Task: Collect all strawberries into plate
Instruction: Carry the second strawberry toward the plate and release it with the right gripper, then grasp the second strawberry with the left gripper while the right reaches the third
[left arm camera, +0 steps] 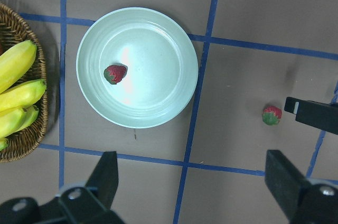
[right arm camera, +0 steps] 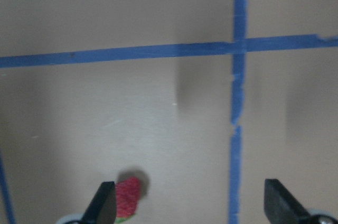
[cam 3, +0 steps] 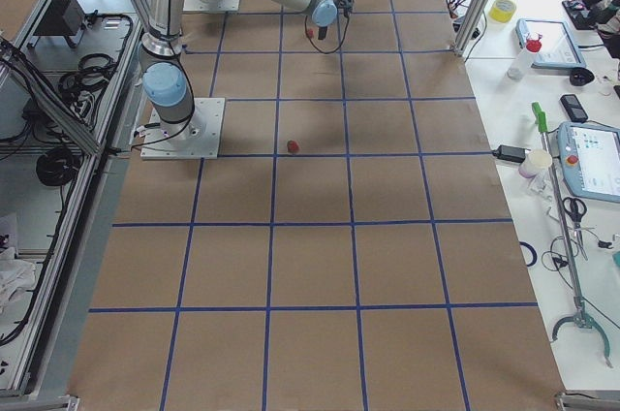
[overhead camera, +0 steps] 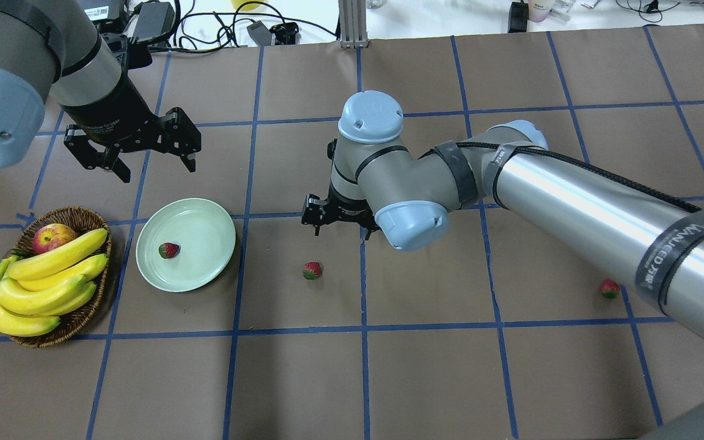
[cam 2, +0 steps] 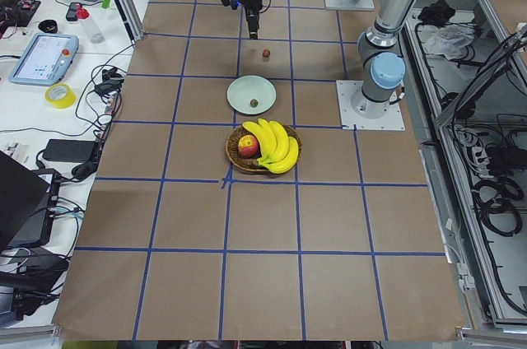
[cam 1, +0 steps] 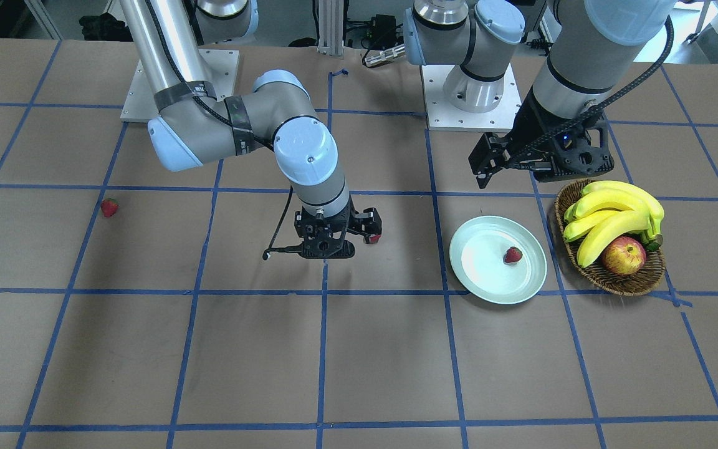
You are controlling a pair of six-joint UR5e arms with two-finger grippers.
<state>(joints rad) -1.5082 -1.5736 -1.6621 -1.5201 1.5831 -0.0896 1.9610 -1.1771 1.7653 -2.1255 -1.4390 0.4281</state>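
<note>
Seen from overhead, a brown wicker basket (overhead camera: 85, 215) sits at the far left of the table (overhead camera: 425, 366); it holds a bunch of yellow bananas (overhead camera: 40, 287) and a red-yellow apple (overhead camera: 52, 236). Above and just right of it hangs the left gripper (overhead camera: 157, 170), its two fingers spread wide with nothing between them; its wrist camera looks straight down on the plate. The pale green plate (overhead camera: 208, 269) lies just beside the basket without touching it, and one strawberry (overhead camera: 168, 250) rests inside, toward the basket side. Further right, a second strawberry (overhead camera: 311, 270) lies on the brown paper in the middle of a blue tape square, well clear of the plate. The right gripper (right arm camera: 190, 207) hovers close over this spot, fingers wide apart and empty; in its wrist view the berry shows at the bottom edge, just beside one finger (right arm camera: 103, 203), and whether they touch cannot be told. At the far right, a third strawberry (overhead camera: 610, 288) lies alone on the table near the right arm's forearm.
</note>
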